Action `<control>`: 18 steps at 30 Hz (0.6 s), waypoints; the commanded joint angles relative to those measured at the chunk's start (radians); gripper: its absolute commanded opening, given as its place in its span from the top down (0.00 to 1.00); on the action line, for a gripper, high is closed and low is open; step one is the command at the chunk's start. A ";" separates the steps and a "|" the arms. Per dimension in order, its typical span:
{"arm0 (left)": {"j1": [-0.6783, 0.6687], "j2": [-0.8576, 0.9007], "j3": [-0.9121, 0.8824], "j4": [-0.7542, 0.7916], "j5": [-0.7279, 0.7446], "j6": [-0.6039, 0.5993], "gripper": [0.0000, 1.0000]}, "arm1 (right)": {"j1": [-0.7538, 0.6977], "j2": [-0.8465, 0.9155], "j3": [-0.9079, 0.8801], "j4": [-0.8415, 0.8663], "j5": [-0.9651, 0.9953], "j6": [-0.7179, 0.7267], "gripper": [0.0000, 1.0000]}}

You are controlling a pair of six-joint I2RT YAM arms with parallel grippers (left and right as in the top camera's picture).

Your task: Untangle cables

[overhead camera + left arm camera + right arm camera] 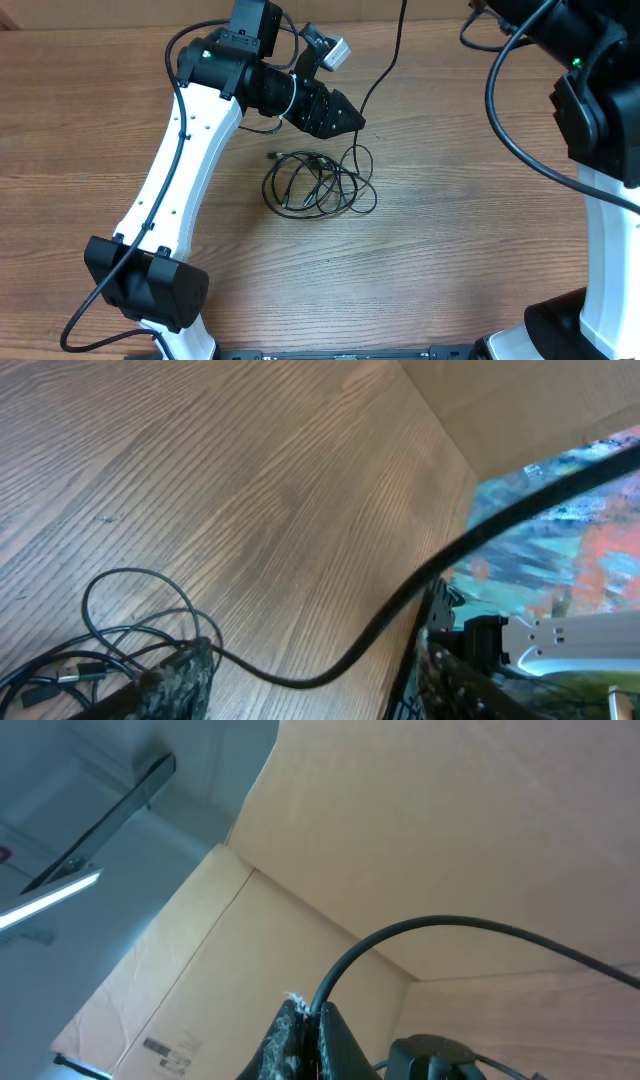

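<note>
— Where did our cables [320, 187] lie?
— Coiled at six o'clock of our left gripper [350, 118], jaws apart near one strand [385, 70]. Our right gripper [308, 1020] pinched it, likely to tension it.

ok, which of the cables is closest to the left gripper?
The long strand that leaves the coiled bundle and runs up out of the overhead view. It passes right by the left gripper; the bundle lies clear of it.
</note>
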 commanded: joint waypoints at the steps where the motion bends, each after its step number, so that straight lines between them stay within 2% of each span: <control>1: -0.019 -0.013 0.014 0.003 0.061 0.012 0.33 | 0.000 -0.025 0.017 0.008 -0.014 0.006 0.96; 6: -0.032 -0.013 0.014 0.017 0.079 0.012 0.38 | 0.000 -0.025 0.017 0.005 -0.018 0.006 0.96; 8: -0.032 -0.013 0.014 0.017 0.086 0.011 0.46 | 0.000 -0.025 0.017 -0.001 -0.018 0.006 0.96; 10: -0.032 -0.013 0.014 0.016 0.086 0.011 0.58 | 0.000 -0.025 0.017 -0.008 -0.022 0.006 0.96; 11: -0.032 -0.013 0.014 0.016 0.086 0.011 0.60 | 0.000 -0.025 0.017 -0.009 -0.026 0.006 0.96; 18: -0.031 -0.013 0.014 0.032 0.087 0.010 0.57 | 0.000 -0.025 0.016 -0.051 -0.034 0.006 0.96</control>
